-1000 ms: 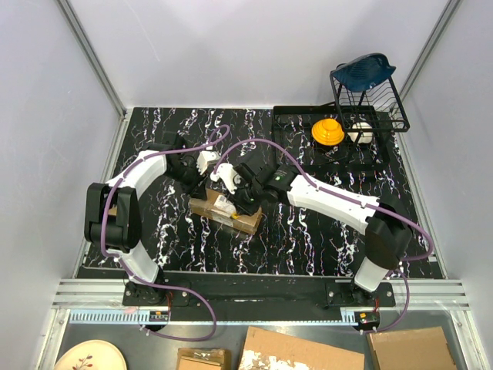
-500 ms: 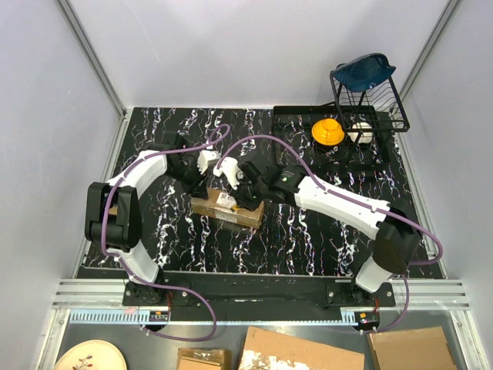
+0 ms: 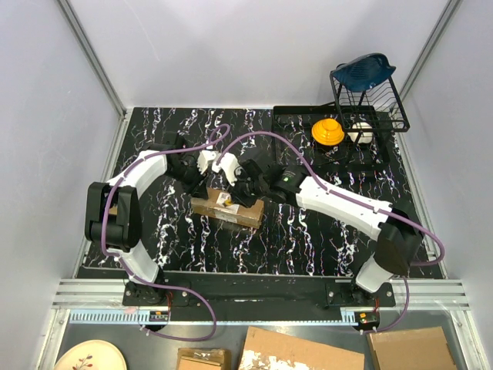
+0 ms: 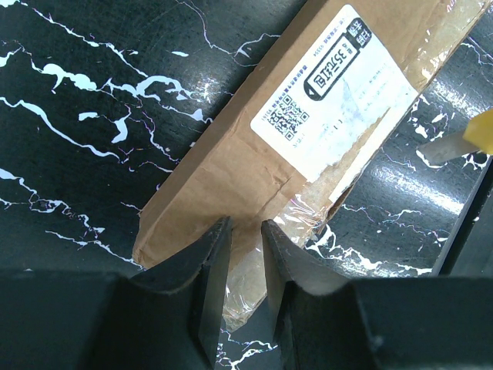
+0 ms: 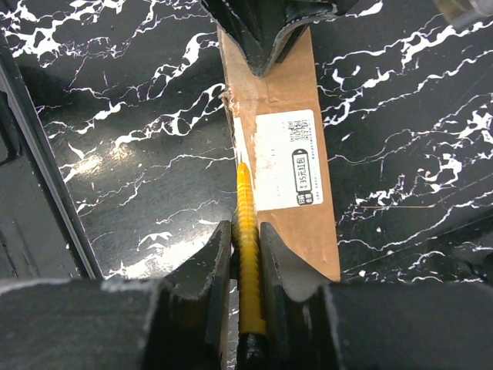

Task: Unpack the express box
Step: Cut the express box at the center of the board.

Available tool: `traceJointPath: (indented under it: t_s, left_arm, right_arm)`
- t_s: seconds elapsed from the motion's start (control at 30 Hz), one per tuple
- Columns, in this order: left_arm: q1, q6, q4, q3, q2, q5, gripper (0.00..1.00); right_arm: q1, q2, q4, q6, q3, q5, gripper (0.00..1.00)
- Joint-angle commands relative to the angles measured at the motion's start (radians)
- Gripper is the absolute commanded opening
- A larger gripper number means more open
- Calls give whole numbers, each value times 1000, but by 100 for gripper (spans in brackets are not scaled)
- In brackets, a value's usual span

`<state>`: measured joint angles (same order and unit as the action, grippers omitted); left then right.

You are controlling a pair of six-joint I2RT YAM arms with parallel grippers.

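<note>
The express box (image 3: 245, 213), a brown oblong carton with a white label (image 4: 331, 92), lies on the black marble table. My left gripper (image 3: 200, 187) is at its left end, with the jaws nearly closed on the cardboard and clear tape of that end (image 4: 245, 231). My right gripper (image 3: 242, 190) is shut on the yellow utility knife (image 5: 246, 216). The knife's blade tip is held clear of the box, just off its long side near the label. The left gripper's fingers (image 5: 266, 31) show at the box's far end in the right wrist view.
A black dish tray (image 3: 296, 116) holds a yellow item (image 3: 327, 131) at the back right. Beside it is a wire rack with a blue object (image 3: 362, 71) on top. Flat cardboard pieces (image 3: 300, 351) and a plate (image 3: 88, 356) lie below the table's near edge.
My right gripper has carried the knife back and to the left along the box. The left gripper has stayed at the box's end.
</note>
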<state>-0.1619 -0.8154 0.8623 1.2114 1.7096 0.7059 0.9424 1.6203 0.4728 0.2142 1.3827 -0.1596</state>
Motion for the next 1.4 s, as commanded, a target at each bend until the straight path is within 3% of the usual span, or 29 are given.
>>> traceJointPath:
  t_s: [0.0,1.37]
  left_arm:
    - [-11,-42,-29,-47,67,-105,30]
    - [-10,-45,-26,-46,76,-102,30]
  right_arm:
    - [-7,19,-43,-10,22,-46,0]
    - [-31,47,-10,-6,-30,-51,0]
